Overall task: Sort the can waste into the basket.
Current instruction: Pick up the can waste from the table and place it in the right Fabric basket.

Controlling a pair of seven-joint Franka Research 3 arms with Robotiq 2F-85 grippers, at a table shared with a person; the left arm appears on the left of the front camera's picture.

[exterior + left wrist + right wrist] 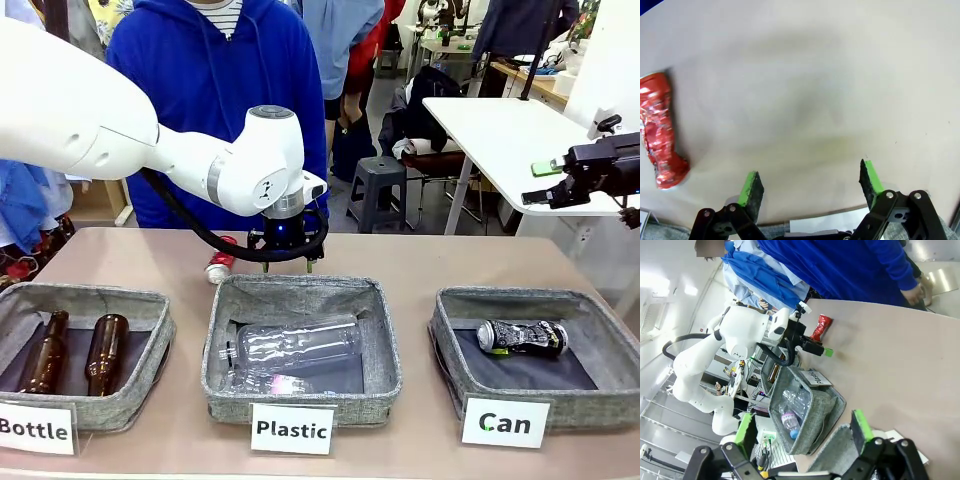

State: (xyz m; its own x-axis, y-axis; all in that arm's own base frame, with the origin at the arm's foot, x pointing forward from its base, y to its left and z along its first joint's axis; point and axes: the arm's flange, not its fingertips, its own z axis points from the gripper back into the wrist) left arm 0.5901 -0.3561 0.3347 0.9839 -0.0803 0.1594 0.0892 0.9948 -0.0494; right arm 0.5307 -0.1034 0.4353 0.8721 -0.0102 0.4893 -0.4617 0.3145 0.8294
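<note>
Approach step: left gripper (810, 180) released, empty, over table (420, 260); red can (660, 130) lying near, off to its side. Black-silver can (522, 337) already in Can basket (450, 310). Nxt: shift over red can, lower, clench. Right gripper (802, 432) released too.

Three baskets line the lower frame: Bottle basket (120, 410) left, Plastic basket (365, 405) centre, Can basket (595, 405) right, with one can (522, 337) inside. A second can (218, 265) lies on the counter (420, 265) behind the centre one, just left of the left hand (285, 265).
</note>
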